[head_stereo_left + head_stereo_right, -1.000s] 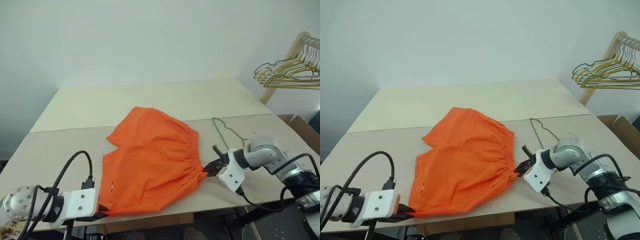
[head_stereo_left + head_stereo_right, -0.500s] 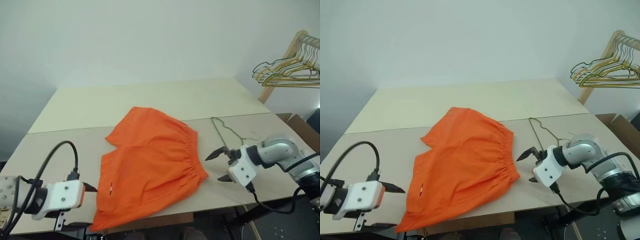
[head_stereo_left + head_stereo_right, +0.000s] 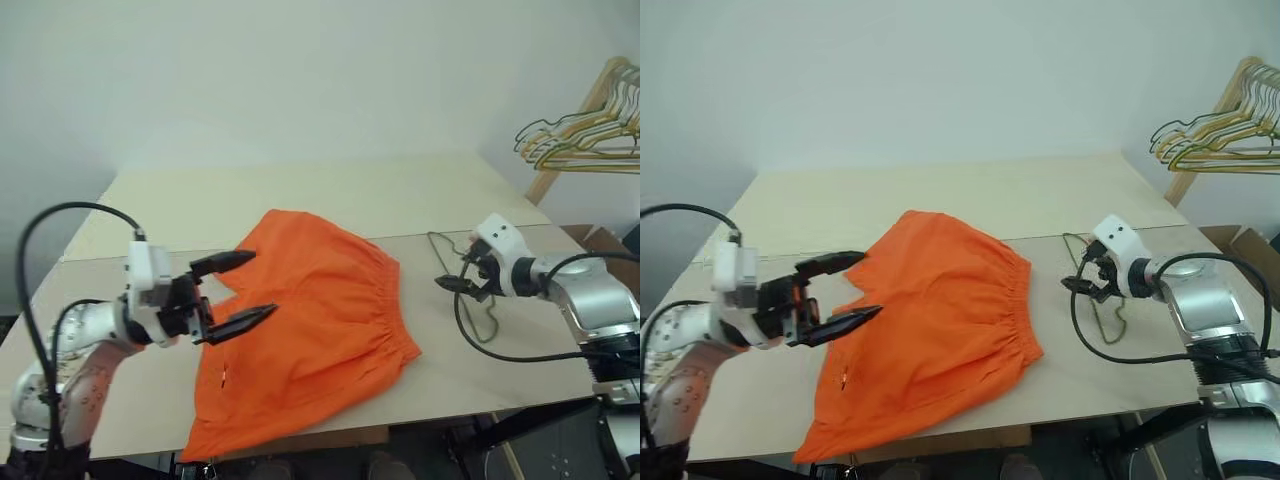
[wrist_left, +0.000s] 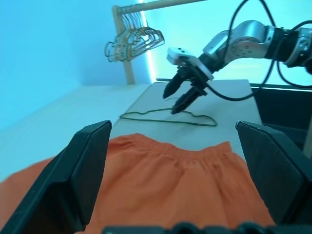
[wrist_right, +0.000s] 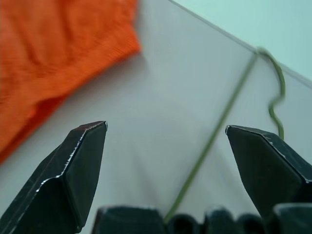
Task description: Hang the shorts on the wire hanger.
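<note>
Left eye view, over a pale desk (image 3: pixel 330 205): the shorts (image 3: pixel 310 330) lie spread flat and unheld, their lowest corner hanging slightly past the desk's near edge and their gathered waistband facing the right edge. The left gripper (image 3: pixel 245 292) hangs above the cloth on the side toward the left edge, its two black fingers spread wide with nothing between them, pointing across the fabric toward the right. Just beside the waistband, on bare desk closer to the right edge, the wire hanger (image 3: pixel 470 285) lies flat, apart from the shorts, its hook toward the right edge. The right gripper (image 3: pixel 458 273) is poised over that wire, its jaws parted and empty; whether a fingertip touches the wire cannot be told. From the right wrist view, the wire hanger (image 5: pixel 222 126) runs between the open fingers (image 5: pixel 78 170) on the desk surface below, with an orange corner of the shorts (image 5: pixel 58 58) off to one side. Beyond the desk's far right corner, a bunch of yellow and green hangers (image 3: pixel 580 135) hangs from a wooden rack (image 3: pixel 575 125) against the plain wall.
</note>
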Available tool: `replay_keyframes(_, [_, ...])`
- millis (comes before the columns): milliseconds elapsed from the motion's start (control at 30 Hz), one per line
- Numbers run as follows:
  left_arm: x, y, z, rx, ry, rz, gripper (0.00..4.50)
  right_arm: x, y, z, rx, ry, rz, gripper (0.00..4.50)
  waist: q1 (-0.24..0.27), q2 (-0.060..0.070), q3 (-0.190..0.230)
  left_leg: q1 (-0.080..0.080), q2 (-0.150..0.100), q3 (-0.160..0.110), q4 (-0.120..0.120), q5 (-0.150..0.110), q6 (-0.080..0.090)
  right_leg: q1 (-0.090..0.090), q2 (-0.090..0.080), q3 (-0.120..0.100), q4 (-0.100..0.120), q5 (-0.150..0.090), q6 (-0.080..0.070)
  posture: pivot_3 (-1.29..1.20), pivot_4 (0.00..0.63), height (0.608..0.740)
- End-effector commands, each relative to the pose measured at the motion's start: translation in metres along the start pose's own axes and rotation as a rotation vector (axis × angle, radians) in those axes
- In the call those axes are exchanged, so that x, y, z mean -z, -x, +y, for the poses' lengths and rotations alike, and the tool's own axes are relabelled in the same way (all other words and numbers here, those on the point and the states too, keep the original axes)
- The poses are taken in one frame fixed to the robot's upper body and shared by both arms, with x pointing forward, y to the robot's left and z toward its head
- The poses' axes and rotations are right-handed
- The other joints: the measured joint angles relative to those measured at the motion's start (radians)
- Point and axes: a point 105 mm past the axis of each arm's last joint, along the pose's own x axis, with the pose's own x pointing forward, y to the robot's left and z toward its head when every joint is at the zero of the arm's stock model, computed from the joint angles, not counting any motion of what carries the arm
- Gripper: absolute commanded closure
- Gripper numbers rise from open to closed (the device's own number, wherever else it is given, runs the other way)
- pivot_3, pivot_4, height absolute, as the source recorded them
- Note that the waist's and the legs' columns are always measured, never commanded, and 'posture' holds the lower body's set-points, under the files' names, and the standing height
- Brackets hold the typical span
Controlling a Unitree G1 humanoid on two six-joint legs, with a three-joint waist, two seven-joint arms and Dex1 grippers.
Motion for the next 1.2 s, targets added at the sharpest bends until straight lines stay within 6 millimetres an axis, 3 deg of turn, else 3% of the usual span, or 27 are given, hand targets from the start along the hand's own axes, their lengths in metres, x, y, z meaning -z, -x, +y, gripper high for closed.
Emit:
replay_keyframes(33, [0.006, -0.008, -0.006, 0.045, -0.031, 0.027, 0.06, -0.002, -0.002, -0.008, 0.100, -0.067, 0.025, 0.00, -0.010, 0.000, 0.000, -0.004, 0.000, 0.000, 0.001, 0.001, -0.001, -0.004, 0.000, 0.000, 0.001, 0.000, 0.000, -0.07, 0.000, 0.740])
replay_keyframes(167, [0.018, -0.006, -0.006, 0.059, -0.048, 0.072, 0.06, 0.006, -0.010, -0.007, 0.109, -0.110, 0.060, 0.00, -0.022, 0.001, 0.000, -0.005, 0.000, 0.001, 0.001, 0.001, -0.001, -0.004, 0.001, 0.000, 0.000, 0.001, 0.000, -0.08, 0.000, 0.740])
replay_keyframes(333, [0.018, -0.006, -0.006, 0.064, -0.050, 0.063, 0.06, 0.011, -0.016, -0.013, 0.130, -0.151, 0.073, 0.00, -0.041, 0.001, 0.000, -0.004, 0.000, 0.001, 0.001, -0.001, 0.005, -0.002, 0.001, 0.000, -0.002, 0.004, 0.000, -0.07, 0.000, 0.740])
replay_keyframes(733, [0.025, -0.001, -0.015, 0.085, -0.058, 0.131, 0.06, 0.023, -0.030, -0.001, 0.011, -0.171, 0.131, 0.00, -0.048, 0.001, -0.001, -0.003, 0.000, 0.000, 0.001, -0.001, 0.004, -0.002, 0.002, 0.000, -0.001, 0.004, 0.000, -0.05, 0.000, 0.740])
replay_keyframes(833, [0.027, 0.002, -0.013, 0.076, -0.077, 0.157, 0.00, 0.030, -0.034, 0.000, 0.009, -0.184, 0.167, 0.55, -0.051, 0.001, -0.001, -0.003, 0.000, 0.000, 0.001, 0.000, 0.004, -0.002, 0.002, 0.000, -0.001, 0.004, 0.000, -0.04, 0.000, 0.740])
replay_keyframes(1200, [0.027, 0.006, -0.014, 0.056, -0.084, 0.165, 0.00, 0.041, -0.044, 0.000, 0.022, -0.167, 0.220, 4.43, -0.057, 0.001, -0.011, -0.002, 0.000, 0.000, 0.001, -0.001, 0.004, -0.001, 0.002, -0.001, -0.001, 0.004, 0.000, -0.02, 0.000, 0.740])
